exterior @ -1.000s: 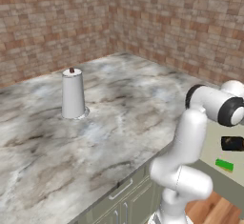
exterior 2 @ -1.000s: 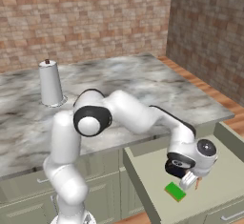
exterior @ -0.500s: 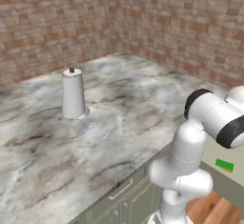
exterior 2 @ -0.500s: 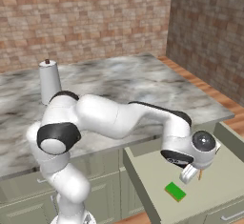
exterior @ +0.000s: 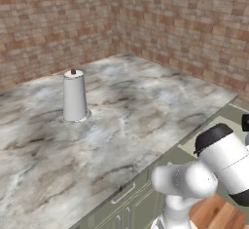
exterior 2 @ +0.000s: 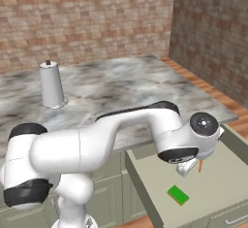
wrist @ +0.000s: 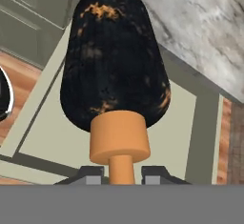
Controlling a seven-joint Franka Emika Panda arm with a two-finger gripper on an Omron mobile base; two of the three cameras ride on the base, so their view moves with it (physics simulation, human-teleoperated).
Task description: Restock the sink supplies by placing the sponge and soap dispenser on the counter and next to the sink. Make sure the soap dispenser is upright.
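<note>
Two things need moving: the gripper is clamped on the dispenser by its nozzle, above the open drawer right of the counter, likely for carrying; the sponge lies in the drawer.

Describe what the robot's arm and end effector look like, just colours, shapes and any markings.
The glossy white arm is built of thick rounded tubular segments joined by black bands at the joints, with a round dark cap on the wrist. The end effector has two small dark grey blocky finger tips. No cables or markings are visible.
</note>
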